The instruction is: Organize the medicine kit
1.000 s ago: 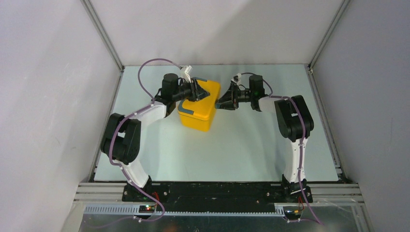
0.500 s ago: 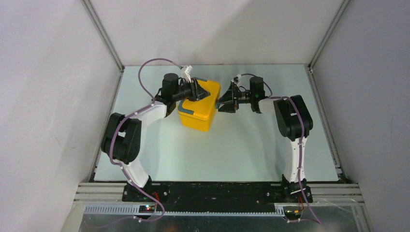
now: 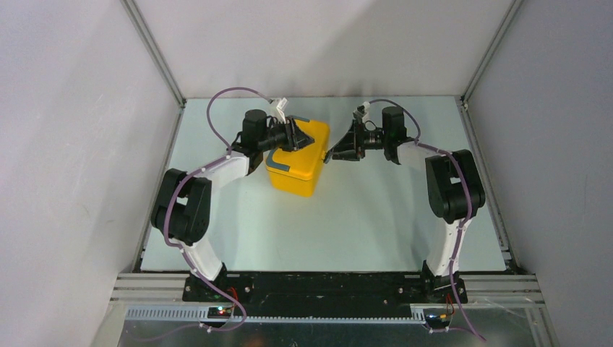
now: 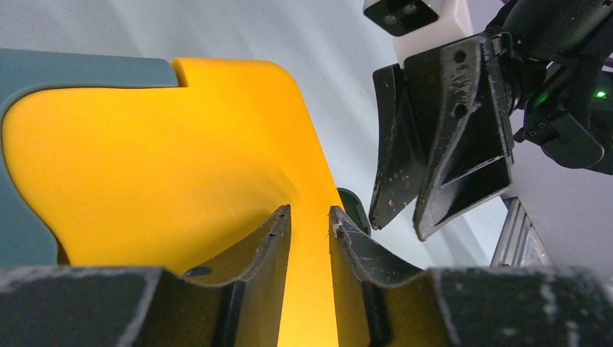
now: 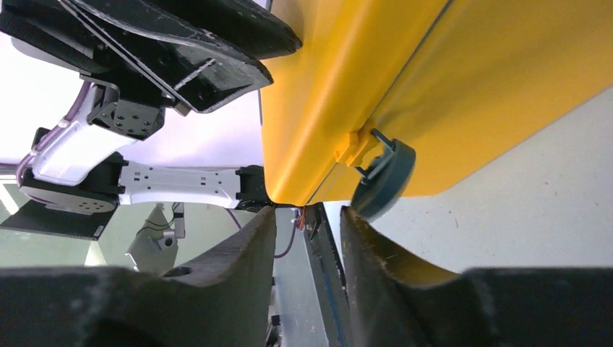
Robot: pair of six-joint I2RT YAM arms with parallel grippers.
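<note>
The medicine kit is a yellow box with its lid down, standing at the back middle of the table. My left gripper lies across its lid. In the left wrist view that gripper has its fingers a narrow gap apart, with only yellow lid showing between them. My right gripper points at the kit's right side. In the right wrist view it is open and holds nothing. The round dark blue-grey latch sits just off its right fingertip. The left wrist view also shows the right gripper beside the latch.
The pale table is enclosed by grey walls on three sides, with aluminium rails at the corners. A metal frame at the near edge carries both arm bases. The left arm's wrist looms close above the kit.
The right arm has swung its elbow out to the right and lifted its wrist, while its fingertips stay at the kit's right side. The left arm and the kit have not moved.
</note>
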